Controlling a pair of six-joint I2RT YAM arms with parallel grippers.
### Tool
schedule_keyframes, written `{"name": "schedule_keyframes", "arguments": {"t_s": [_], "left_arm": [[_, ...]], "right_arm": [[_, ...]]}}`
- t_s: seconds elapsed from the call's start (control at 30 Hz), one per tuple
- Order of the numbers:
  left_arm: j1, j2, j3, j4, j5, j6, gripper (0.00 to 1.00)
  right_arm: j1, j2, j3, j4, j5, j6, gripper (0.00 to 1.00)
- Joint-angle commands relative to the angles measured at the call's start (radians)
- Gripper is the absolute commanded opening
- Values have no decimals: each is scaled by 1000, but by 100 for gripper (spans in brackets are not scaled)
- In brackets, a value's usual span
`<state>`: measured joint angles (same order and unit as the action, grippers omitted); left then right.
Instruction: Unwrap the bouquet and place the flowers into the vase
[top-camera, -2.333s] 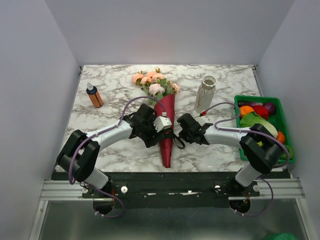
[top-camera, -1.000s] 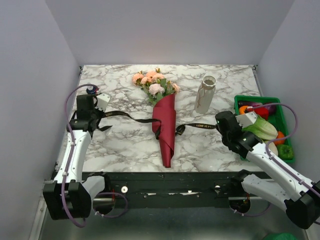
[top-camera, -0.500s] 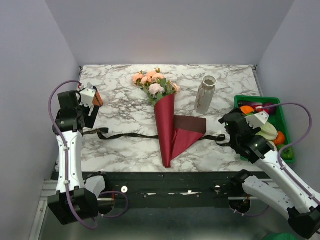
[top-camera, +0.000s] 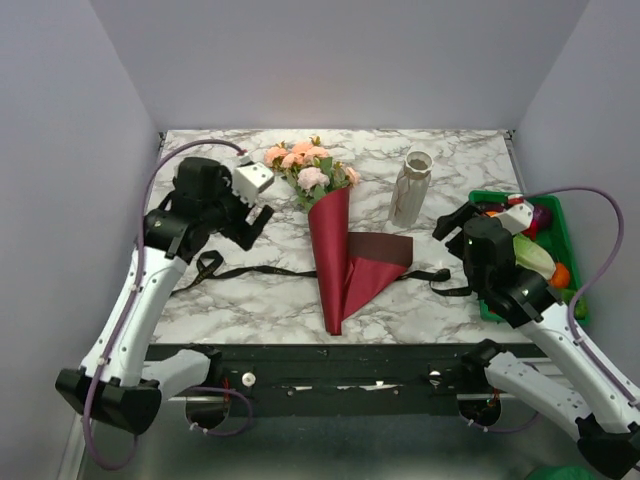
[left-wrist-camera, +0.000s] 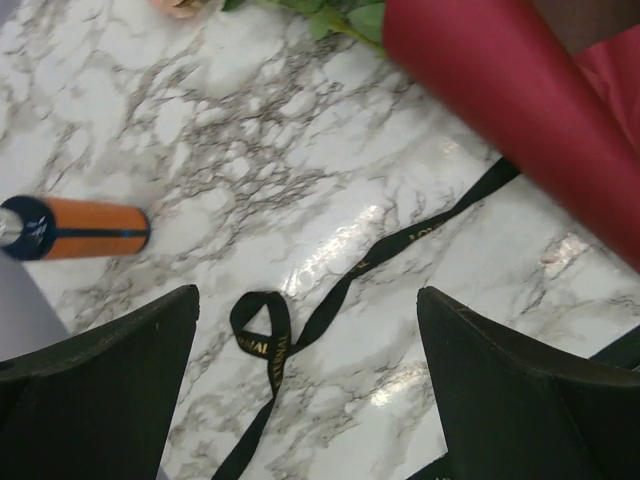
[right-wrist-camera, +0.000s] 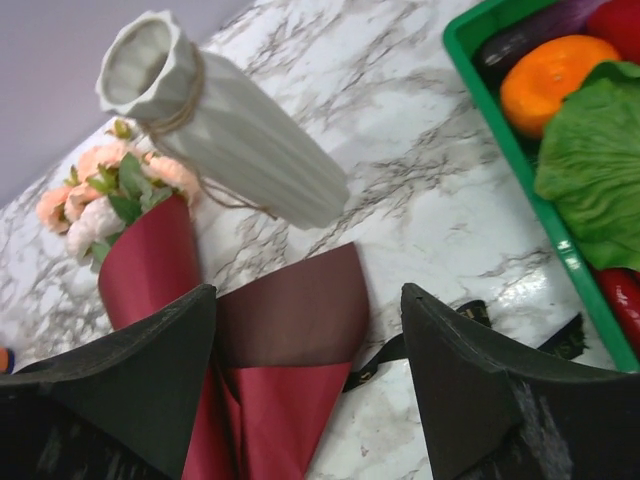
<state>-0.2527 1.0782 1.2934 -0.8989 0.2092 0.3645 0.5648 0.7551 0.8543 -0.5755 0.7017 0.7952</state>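
Left gripper (top-camera: 250, 220) swung inward; bouquet (top-camera: 332, 240) lies half-unwrapped, ribbon (top-camera: 270, 272) loose.

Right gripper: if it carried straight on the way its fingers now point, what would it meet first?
Probably the vase, standing ahead of its fingers in the wrist view. The loose paper flap of the bouquet sits below that line. Depth is unclear.

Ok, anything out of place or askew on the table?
Nothing spilled or damaged. The black ribbon lies untied, trailing across the table on both sides of the bouquet, and one paper flap lies open on its right. The vase stands upright.
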Motion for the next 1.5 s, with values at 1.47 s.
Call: {"name": "schedule_keyframes", "arguments": {"t_s": [1.47], "left_arm": [[-115,848,199,404,496,85,87]], "right_arm": [[296,125,-124,238,-87,-206,77]]}}
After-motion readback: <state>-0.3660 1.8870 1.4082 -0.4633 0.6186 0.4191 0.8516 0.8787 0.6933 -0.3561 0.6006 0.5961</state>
